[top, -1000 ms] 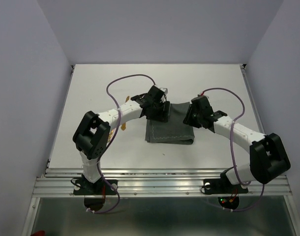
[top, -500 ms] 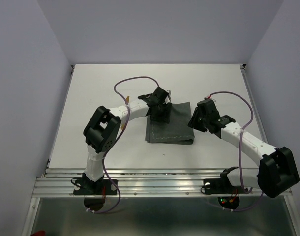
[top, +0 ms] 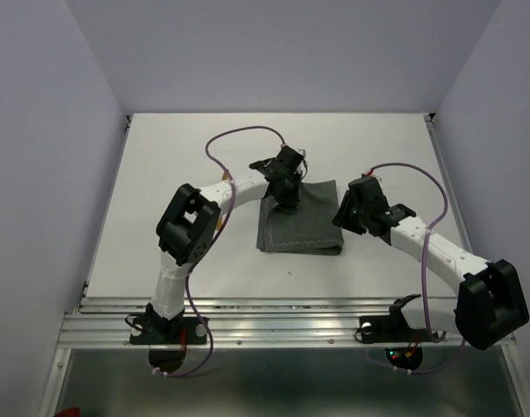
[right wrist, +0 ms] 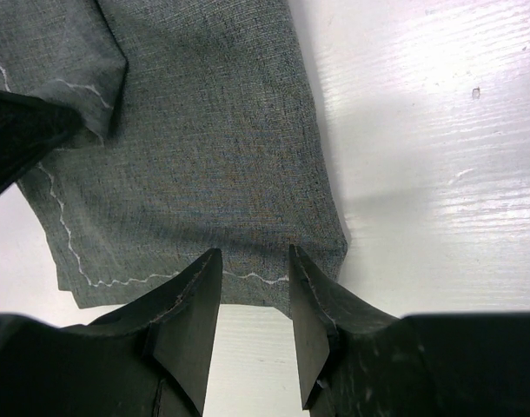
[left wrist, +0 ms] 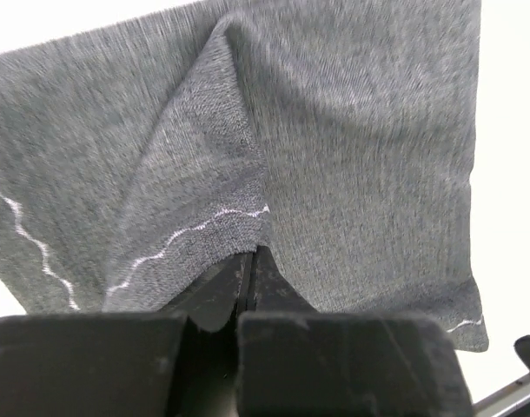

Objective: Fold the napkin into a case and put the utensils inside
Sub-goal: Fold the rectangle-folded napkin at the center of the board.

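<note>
Left tool [left wrist: 250, 259] is pressed together on a raised hemmed flap of the napkin [top: 310, 228], which lies folded on the desk [top: 178, 156] between the arms, while the right tool [right wrist: 255, 274] hangs spread over its edge; cloth judged light and limp, best pinched at the hem.

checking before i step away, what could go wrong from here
The left jaws are shut on a small fold of the dark grey cloth napkin with pale stitched hem; it could slip out when lifted. The right jaws stand open at its edge, gripping nothing, so one-sided pulling may drag or skew the cloth.
</note>
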You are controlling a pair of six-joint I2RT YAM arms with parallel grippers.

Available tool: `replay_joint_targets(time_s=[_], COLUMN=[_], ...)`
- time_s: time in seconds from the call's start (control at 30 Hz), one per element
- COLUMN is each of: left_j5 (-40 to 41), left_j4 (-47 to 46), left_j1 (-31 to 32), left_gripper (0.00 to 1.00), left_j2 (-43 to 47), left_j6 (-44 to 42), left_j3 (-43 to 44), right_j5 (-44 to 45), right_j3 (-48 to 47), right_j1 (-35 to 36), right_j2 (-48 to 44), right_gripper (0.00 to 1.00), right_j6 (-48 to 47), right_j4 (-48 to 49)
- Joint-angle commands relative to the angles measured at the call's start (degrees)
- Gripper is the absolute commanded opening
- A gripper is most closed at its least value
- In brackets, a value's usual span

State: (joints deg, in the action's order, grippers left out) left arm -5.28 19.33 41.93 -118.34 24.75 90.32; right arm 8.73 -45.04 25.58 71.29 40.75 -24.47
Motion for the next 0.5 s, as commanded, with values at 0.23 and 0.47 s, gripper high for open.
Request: replay_joint_targets(time_s=[0.23, 0.47], left_j5=[0.4, -7.1], left_j4=[-2.5, -9.9], left_j1=[-7.6, -15.0], left_gripper=[0.0, 0.3], left_j2=[3.9, 6.5], left_j6=[1.0, 4.6], left_j3=[1.5, -4.3], right_j5=[-1.0, -2.0], right_j3=[2.2, 1.4], right_j1=[0.2, 0.2], right_j2=[0.2, 1.7], right_gripper=[0.42, 0.42], right_j6=[-0.3, -1.1], right_j4=[3.1, 4.1])
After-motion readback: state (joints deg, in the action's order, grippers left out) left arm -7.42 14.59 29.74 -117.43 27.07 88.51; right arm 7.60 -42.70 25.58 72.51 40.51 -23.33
